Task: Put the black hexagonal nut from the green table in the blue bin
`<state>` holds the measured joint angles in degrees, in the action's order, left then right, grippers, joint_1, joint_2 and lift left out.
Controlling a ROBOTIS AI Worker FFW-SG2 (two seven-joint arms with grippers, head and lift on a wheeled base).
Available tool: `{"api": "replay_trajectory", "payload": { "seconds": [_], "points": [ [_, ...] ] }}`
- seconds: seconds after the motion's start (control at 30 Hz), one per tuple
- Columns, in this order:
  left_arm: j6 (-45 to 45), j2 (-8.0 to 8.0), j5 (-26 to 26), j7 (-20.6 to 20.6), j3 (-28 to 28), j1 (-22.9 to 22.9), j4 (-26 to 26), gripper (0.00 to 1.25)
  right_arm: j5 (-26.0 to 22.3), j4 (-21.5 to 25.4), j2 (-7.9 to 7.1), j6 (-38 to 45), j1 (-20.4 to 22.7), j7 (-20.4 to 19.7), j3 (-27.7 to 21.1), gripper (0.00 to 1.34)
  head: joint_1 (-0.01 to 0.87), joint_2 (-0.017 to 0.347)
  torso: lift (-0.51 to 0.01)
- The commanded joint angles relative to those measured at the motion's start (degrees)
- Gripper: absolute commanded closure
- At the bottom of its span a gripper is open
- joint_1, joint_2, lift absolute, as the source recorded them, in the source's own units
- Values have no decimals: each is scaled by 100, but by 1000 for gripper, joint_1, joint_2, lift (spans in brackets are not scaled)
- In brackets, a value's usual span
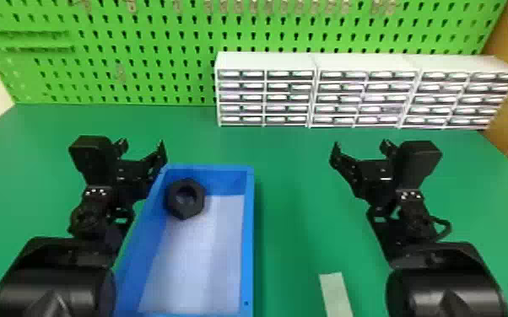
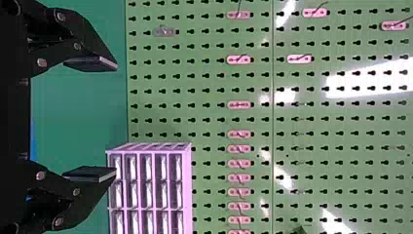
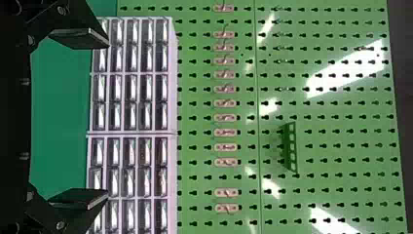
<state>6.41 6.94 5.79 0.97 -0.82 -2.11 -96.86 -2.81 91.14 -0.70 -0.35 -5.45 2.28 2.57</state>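
Black hexagonal nut (image 1: 181,210) is sitting in blue bin (image 1: 247,236), far-left corner; left gripper (image 1: 142,145) nearer than right gripper (image 1: 360,146), both gaping empty.

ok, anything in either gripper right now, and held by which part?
Nothing held: left gripper and right gripper are both open and empty; the nut lies in the blue bin.

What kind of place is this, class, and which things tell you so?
Probably a workshop or robotics lab bench: a green pegboard with hooks, small-parts drawer cabinets along the back, and a black hexagonal nut in a blue bin.
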Motion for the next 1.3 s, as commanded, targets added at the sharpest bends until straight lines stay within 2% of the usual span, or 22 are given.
{"api": "replay_trajectory", "payload": {
  "seconds": [0.0, 1.27],
  "points": [
    [0, 0, -8, 8, 2, 0, 0, 486, 0, 0, -9, 8, 0, 0, 7, 209, 686, 51, -96],
    [0, 0, -17, 8, 2, 9, 0, 486, -9, 0, 17, 17, 9, 0, -2, 209, 686, 51, -96]
  ]
}}
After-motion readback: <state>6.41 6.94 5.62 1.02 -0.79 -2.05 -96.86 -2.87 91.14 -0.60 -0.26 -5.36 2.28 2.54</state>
